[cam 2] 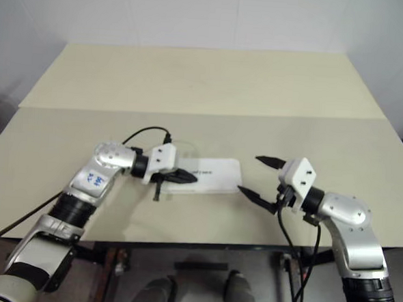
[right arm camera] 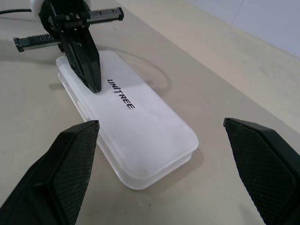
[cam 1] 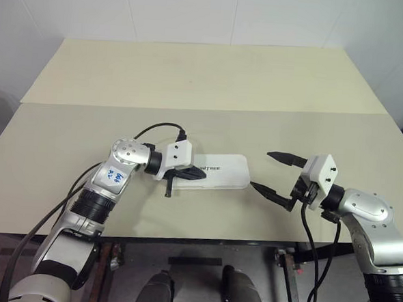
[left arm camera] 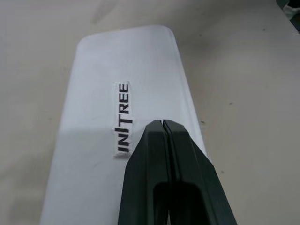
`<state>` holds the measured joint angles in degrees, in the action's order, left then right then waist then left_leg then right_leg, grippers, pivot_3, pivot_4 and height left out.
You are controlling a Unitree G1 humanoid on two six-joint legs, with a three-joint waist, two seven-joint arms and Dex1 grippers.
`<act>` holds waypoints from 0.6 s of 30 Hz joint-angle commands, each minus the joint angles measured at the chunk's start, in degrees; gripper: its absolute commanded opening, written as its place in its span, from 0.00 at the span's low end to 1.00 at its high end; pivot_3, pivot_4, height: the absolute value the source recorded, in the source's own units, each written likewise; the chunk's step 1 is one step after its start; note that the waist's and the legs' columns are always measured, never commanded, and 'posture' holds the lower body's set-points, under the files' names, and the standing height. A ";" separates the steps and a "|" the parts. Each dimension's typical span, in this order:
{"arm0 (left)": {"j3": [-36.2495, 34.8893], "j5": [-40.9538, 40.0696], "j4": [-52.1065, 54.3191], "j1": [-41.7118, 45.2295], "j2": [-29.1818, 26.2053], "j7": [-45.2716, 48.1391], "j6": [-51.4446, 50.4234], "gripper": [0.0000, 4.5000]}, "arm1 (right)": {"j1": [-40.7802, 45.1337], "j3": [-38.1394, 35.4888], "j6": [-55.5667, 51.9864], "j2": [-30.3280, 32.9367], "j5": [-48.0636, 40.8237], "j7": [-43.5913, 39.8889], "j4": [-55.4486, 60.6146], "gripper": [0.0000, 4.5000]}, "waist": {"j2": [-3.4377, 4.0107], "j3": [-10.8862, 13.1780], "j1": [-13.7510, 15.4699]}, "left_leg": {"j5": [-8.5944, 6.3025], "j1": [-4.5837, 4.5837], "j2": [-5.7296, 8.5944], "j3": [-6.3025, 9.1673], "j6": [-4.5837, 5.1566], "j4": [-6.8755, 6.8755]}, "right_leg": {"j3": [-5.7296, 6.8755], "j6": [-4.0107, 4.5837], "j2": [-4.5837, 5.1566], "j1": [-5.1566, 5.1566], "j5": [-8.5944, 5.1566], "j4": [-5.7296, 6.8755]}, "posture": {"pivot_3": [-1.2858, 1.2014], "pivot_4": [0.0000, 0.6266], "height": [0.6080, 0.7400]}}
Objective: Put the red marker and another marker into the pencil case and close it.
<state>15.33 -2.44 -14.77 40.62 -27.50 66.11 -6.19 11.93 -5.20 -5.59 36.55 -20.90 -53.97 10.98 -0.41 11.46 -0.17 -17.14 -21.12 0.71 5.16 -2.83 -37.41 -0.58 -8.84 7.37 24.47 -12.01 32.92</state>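
Observation:
The pencil case (cam 1: 226, 172) is a flat white box with black lettering, lying on the table with its lid down. My left gripper (cam 1: 201, 173) is shut with nothing in it, and its tip is on the lid beside the lettering (left arm camera: 123, 119). My right gripper (cam 1: 261, 170) stands open just off the case's right end, pointing at it and apart from it. In the right wrist view its two fingers (right arm camera: 65, 159) frame the case (right arm camera: 150, 136). The red marker and the other marker are hidden or out of view.
The beige table (cam 1: 192, 75) stretches far behind the case, with a seam across it. A black cable (cam 1: 155, 127) loops from the left wrist over the table, just behind the case's left end.

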 commanded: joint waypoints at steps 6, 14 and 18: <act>-0.56 -0.92 1.48 -2.63 0.30 -1.83 -1.21 0.01 | -0.59 -0.83 8.81 -1.62 0.20 -1.82 -6.78 1.00 | -0.04 -0.02 0.02 | 0.01 0.08 0.02 -0.01 0.02 -0.03 | -0.05 0.02 0.00 -0.06 -0.01 -0.07 | 0.52 0.24 1.00; -10.62 -11.14 5.94 -3.93 1.14 -3.43 -1.94 0.01 | -0.22 -0.49 13.31 -1.51 -0.31 -5.46 -12.11 1.00 | -0.05 -0.02 -0.09 | 0.04 0.08 0.01 0.00 0.04 -0.03 | -0.05 0.03 0.00 -0.03 0.00 -0.02 | 0.52 0.24 1.00; -17.79 -18.62 9.97 -7.06 1.37 -3.74 -1.23 0.15 | 0.80 0.03 13.74 -1.53 -0.47 -7.13 -13.59 1.00 | -0.04 -0.02 -0.20 | 0.04 0.08 0.00 -0.01 0.04 0.01 | -0.06 0.03 0.00 -0.03 0.00 0.04 | 0.52 0.24 1.00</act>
<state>1.01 -17.27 -8.29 34.81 -25.59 62.61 -8.53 11.67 -4.78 7.00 35.00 -20.34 -60.25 -3.08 -0.46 11.45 -0.37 -17.11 -21.05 0.71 5.14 -2.79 -37.41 -0.64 -8.82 7.37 24.45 -12.01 32.95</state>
